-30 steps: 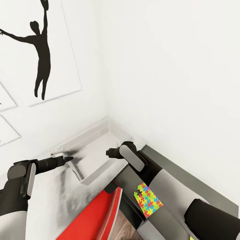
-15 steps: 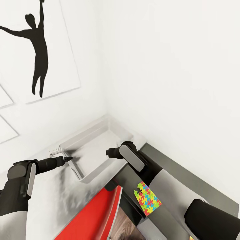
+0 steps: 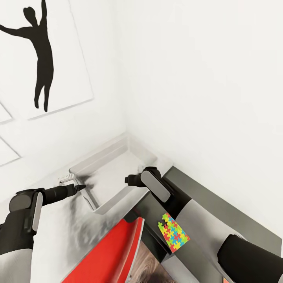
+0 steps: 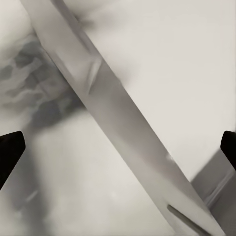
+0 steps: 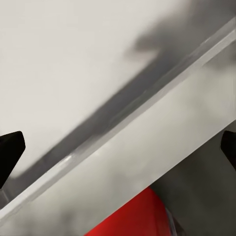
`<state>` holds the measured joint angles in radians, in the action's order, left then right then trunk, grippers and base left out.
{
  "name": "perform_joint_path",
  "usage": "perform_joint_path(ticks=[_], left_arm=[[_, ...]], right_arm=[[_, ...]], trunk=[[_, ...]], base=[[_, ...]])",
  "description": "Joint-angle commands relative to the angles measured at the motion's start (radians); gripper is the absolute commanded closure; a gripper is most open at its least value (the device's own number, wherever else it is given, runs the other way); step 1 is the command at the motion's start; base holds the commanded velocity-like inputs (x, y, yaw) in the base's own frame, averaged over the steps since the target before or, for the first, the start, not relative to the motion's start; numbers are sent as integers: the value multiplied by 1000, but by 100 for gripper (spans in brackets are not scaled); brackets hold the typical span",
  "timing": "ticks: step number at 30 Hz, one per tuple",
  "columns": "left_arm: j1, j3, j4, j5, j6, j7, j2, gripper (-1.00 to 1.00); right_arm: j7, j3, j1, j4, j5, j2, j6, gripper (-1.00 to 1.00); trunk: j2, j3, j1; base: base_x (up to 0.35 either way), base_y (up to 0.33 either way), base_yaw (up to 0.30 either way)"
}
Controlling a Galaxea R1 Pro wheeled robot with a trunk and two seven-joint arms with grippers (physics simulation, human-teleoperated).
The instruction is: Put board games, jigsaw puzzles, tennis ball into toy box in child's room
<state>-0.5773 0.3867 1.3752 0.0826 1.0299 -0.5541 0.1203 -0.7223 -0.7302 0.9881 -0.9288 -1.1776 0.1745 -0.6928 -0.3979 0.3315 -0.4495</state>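
Note:
The toy box is a shallow grey open tray set in the corner of the walls, and its visible floor is bare. My left gripper hangs at the box's near left rim, jaws wide apart with nothing between them. Over the box's near right rim my right gripper is open too. A jigsaw puzzle with bright multicoloured pieces lies on the dark grey table beside my right forearm. The board games and the tennis ball are out of view.
A red curved seat or panel sits below the box, with its edge in the right wrist view. White walls close in on both sides. A poster of a black leaping figure hangs at the left. Wood flooring lies beneath.
The whole picture has shifted slightly, so the camera moved: the poster and box sit a little higher. Both arms hold the same pose and both grippers stay open.

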Motion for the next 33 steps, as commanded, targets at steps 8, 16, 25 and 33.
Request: perform_joint_path(ticks=[8, 16, 25, 33], left_arm=[[-1, 1, 1, 8, 5, -10, -1, -100], [-1, 0, 1, 7, 6, -11, -1, -100], [-1, 0, 1, 5, 6, -14, -1, -100], [-1, 0, 1, 5, 5, -15, -1, -100]], right_arm=[[-9, -1, 1, -1, -8, 0, -1, -100], [-9, -1, 1, 1, -8, 0, -1, -100], [-9, -1, 1, 1, -7, 0, -1, -100], [-9, -1, 1, 2, -7, 0, -1, -100]], trunk=[[-2, 15, -1], [-2, 28, -1], [-2, 42, -1], [-2, 54, -1]], base=[[0, 0, 0], [0, 0, 0], [0, 0, 0], [0, 0, 0]])
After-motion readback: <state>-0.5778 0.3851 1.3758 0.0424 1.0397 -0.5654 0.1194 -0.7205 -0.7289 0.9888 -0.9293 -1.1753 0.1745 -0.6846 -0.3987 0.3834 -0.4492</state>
